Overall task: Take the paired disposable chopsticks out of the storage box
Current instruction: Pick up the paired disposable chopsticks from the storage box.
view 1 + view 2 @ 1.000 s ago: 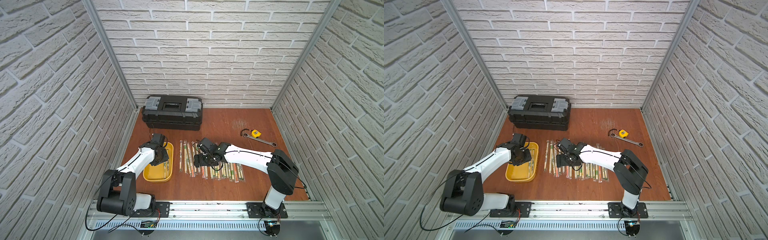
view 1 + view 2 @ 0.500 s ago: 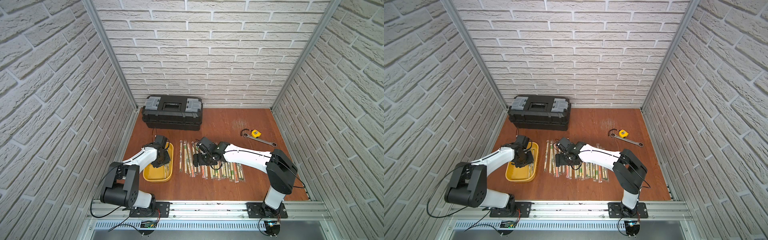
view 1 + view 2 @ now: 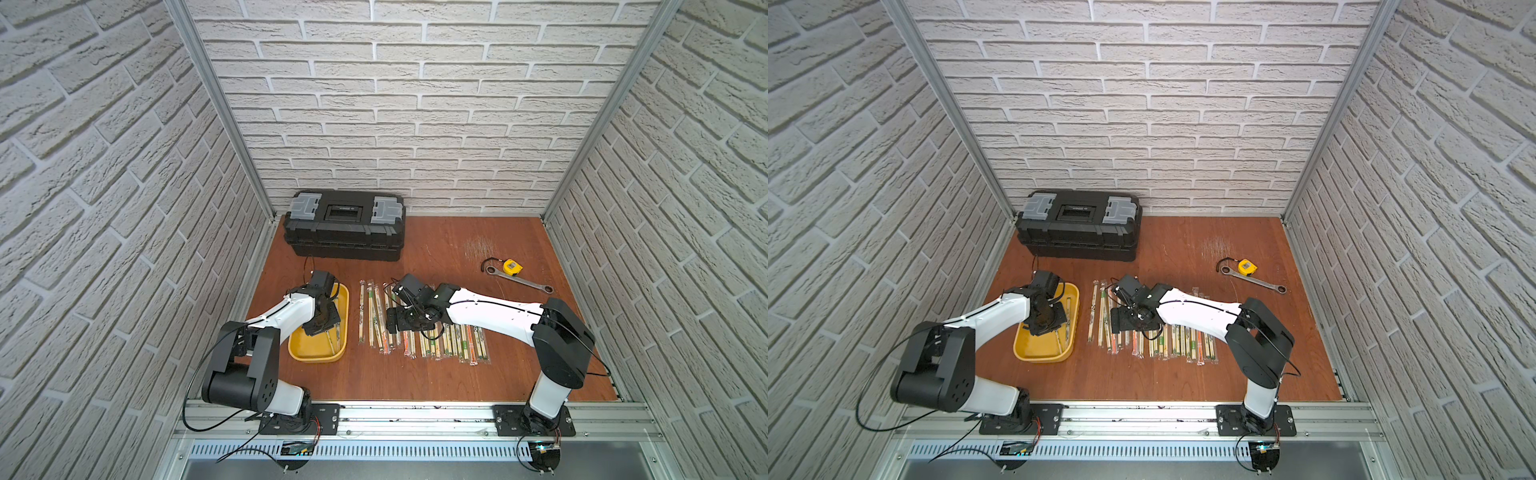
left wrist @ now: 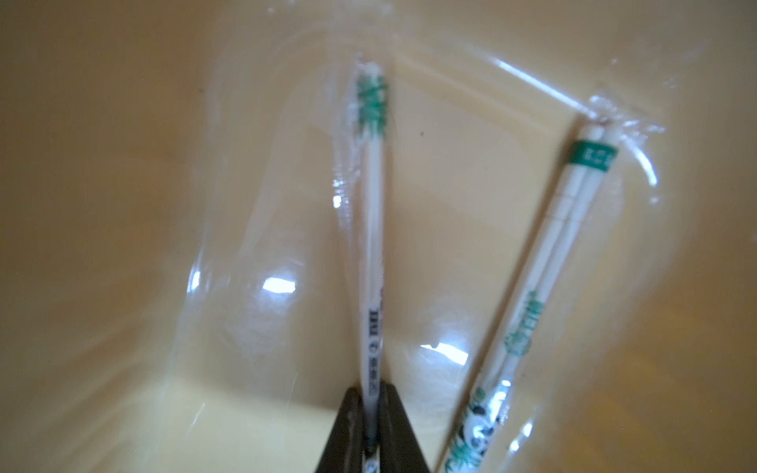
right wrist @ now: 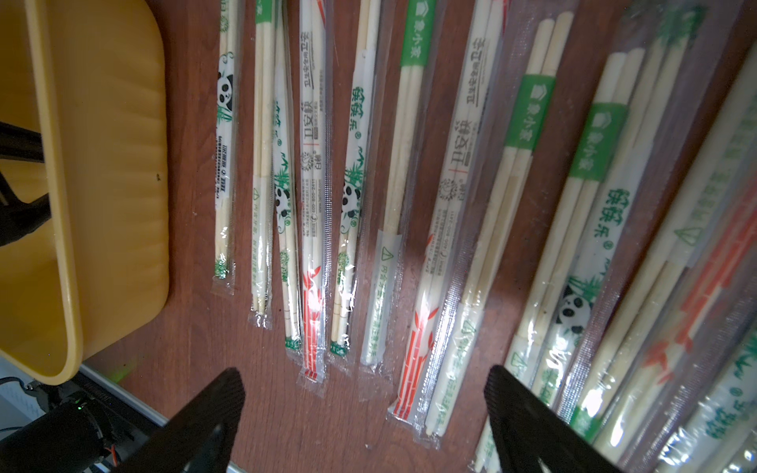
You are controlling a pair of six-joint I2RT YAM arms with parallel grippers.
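chopstick pair (image 4: 372, 245) pinched in left tool (image 4: 370, 392), (inside yellow tray (image 4: 102, 204))

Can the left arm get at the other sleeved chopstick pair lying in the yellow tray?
Probably yes, once free. The left gripper is shut on one pair in the yellow tray; the other pair lies uncovered beside it, so only the occupied jaws stand in the way.

Bright, even overhead light is filling both top views, leaving only soft, short shadows on the table (image 3: 436, 374); the brick walls (image 3: 415, 124) are bowing toward the frame edges. The left wrist view is blurring, glare glinting off the wrapped chopsticks (image 4: 372, 229) and yellow tray (image 4: 102, 204). The right wrist view is showing crisp print, its black fingers (image 5: 205, 422) going soft.
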